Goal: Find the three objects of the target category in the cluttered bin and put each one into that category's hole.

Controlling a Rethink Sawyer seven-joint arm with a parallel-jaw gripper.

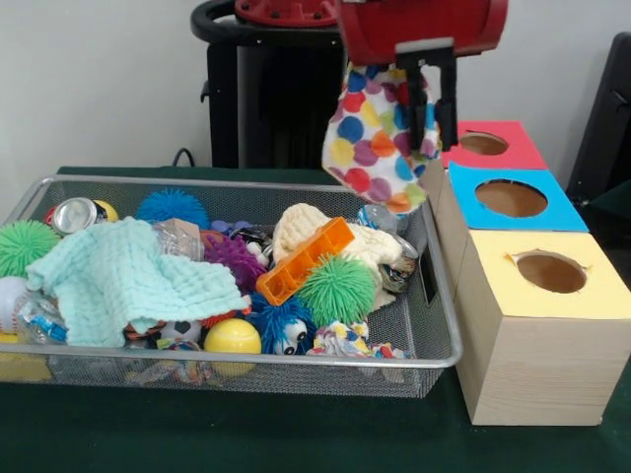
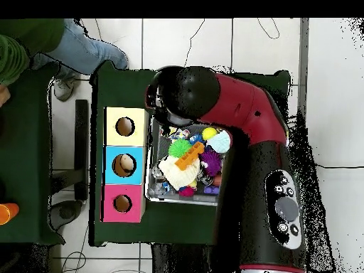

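Rag (image 1: 380, 133), dotted in bright colours, hangs clamped in your end effector (image 1: 432, 99), lifted above the bin's (image 1: 446, 345) corner nearest the boxes. The yellow hole (image 1: 551, 272) sits nearest the bench's front edge, with blue and red holes behind.

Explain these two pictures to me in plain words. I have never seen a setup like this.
A red robot arm works at a green table. One picture faces it across the table; the other looks straight down. Its gripper has its jaws shut on a polka-dot rag, lifted above the wire-mesh bin. The bin holds toys: a mint cloth, spiky balls, an orange block. Beside the bin stand boxes with red, blue and yellow holes. A person sits at the overhead view's edge.
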